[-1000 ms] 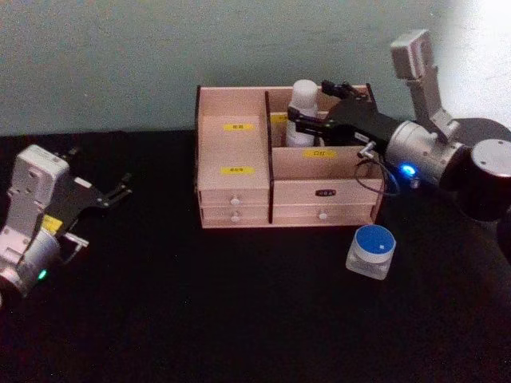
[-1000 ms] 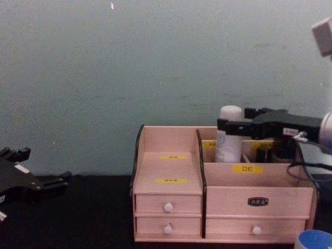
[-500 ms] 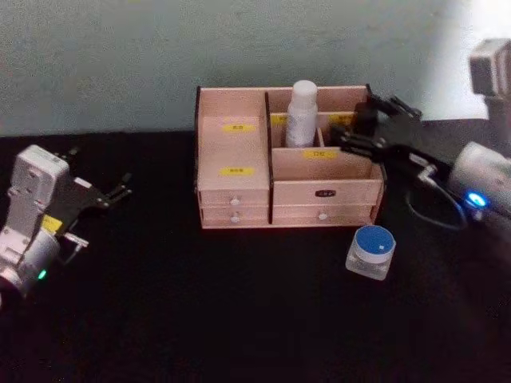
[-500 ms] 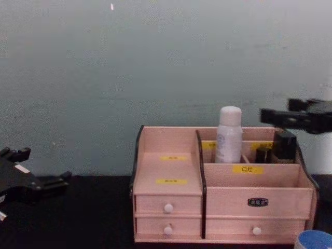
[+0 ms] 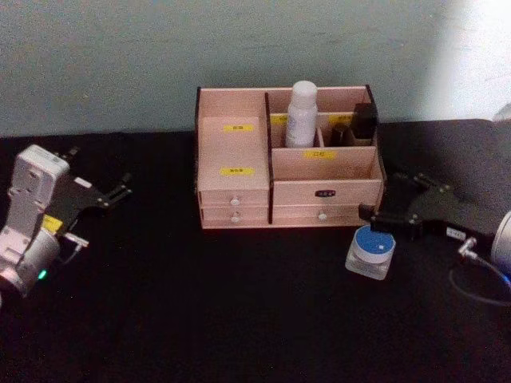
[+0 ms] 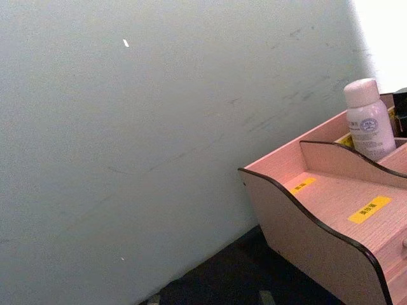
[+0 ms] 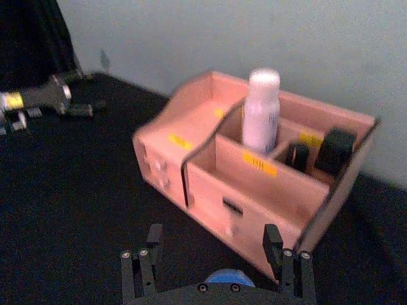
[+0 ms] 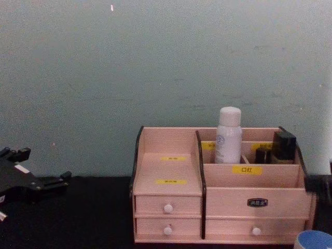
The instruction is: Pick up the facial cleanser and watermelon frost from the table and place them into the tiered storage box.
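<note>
Right end effector [image 5: 382, 209], spread open and empty, poised over watermelon frost [image 5: 372, 250] standing just beneath on surface [image 5: 239, 303], tiered storage box [image 5: 239, 152] just beyond; hazard: off-centre closing may skid it against drawers [image 5: 319, 214]; left end effector [image 5: 120, 187] idle, spread, far aside.

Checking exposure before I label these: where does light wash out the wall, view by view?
Head view: the wall glares white at the upper right, beyond the tiered storage box. Left wrist view: a blown-out white patch sits behind the white bottle. Chest view: the wall is evenly lit, no glare.
</note>
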`<state>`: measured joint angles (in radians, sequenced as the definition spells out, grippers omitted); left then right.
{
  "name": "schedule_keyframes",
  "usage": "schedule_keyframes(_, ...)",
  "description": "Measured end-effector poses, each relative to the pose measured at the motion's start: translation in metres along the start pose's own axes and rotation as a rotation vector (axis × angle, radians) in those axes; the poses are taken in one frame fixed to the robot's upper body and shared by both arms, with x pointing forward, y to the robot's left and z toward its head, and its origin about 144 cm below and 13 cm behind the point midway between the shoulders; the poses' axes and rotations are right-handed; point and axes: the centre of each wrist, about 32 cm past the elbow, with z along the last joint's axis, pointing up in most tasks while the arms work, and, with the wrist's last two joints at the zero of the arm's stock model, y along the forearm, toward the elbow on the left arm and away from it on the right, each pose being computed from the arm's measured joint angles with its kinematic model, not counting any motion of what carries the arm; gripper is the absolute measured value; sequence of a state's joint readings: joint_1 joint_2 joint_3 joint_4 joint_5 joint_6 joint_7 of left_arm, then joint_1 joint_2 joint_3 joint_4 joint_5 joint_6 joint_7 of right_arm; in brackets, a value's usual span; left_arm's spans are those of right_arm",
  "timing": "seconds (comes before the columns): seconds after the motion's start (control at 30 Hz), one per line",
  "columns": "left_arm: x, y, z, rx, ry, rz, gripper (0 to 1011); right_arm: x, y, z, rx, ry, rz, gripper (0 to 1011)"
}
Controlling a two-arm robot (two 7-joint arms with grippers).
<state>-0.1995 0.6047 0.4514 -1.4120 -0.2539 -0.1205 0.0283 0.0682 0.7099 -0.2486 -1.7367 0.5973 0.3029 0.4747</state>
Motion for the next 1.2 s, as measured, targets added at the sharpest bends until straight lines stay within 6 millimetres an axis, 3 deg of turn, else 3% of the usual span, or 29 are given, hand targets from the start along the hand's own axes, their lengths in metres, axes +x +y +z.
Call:
schedule_keyframes(0.43, 0.000, 0.000, 0.000, 0.000, 0.000, 0.000, 1001, -0.001, 0.008, -0.012, -0.164, 0.045, -0.043, 1000)
schedule_keyframes(1.2, 0.000, 0.000, 0.000, 0.000, 0.000, 0.000, 1001, 0.005, 0.022, -0.026, -0.257, 0.023, -0.034, 1000)
